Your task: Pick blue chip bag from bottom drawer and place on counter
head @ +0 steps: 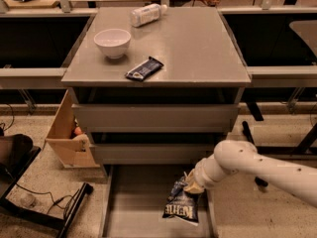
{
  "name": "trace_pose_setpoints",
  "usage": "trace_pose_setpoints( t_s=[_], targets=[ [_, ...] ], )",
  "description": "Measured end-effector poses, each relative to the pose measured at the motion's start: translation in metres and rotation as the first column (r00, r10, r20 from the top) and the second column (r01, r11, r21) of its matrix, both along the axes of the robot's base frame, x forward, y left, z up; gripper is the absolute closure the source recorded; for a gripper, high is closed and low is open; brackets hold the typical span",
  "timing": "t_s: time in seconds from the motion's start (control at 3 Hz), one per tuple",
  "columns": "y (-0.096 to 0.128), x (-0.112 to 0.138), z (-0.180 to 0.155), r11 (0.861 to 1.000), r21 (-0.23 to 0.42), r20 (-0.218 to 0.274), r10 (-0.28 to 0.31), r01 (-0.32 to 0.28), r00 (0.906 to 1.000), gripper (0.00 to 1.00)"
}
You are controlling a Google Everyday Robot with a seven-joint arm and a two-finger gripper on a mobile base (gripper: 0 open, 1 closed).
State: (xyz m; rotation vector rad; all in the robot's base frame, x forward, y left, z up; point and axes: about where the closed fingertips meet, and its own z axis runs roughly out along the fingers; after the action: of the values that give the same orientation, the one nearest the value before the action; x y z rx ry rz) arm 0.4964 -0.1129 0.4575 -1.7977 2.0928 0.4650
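The blue chip bag point(182, 205) is dark blue foil with white block lettering. It hangs from my gripper point(189, 183) above the right part of the bottom drawer point(133, 207), an open shallow grey tray. The gripper is shut on the bag's top edge and sits at the end of my white arm point(257, 168), which reaches in from the right. The counter point(198, 46) is the grey slab on top of the cabinet, well above the gripper.
On the counter stand a white bowl point(113, 42), a slim dark snack-bar wrapper point(144, 68) and a lying plastic bottle point(146, 14). Two closed grey drawer fronts point(153, 118) lie between counter and tray. A wooden box point(67, 133) and cables point(44, 202) are on the floor left.
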Motion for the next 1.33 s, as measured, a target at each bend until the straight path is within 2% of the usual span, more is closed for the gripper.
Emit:
trace_pose_setpoints(
  t_s=[0.33,0.67,1.0,1.33],
  targets=[
    [-0.027,-0.003,0.079,0.998,-0.062,-0.020,-0.001,-0.001,0.9998,1.00],
    [-0.026,-0.003,0.077,0.998,-0.059,-0.019,-0.001,0.000,0.9998,1.00],
    [-0.032,-0.002,0.092,0.996,-0.086,-0.013,0.009,-0.010,0.9999,1.00],
    [-0.067,0.012,0.173,0.992,-0.128,0.005,-0.015,0.015,0.9999,1.00]
  ],
)
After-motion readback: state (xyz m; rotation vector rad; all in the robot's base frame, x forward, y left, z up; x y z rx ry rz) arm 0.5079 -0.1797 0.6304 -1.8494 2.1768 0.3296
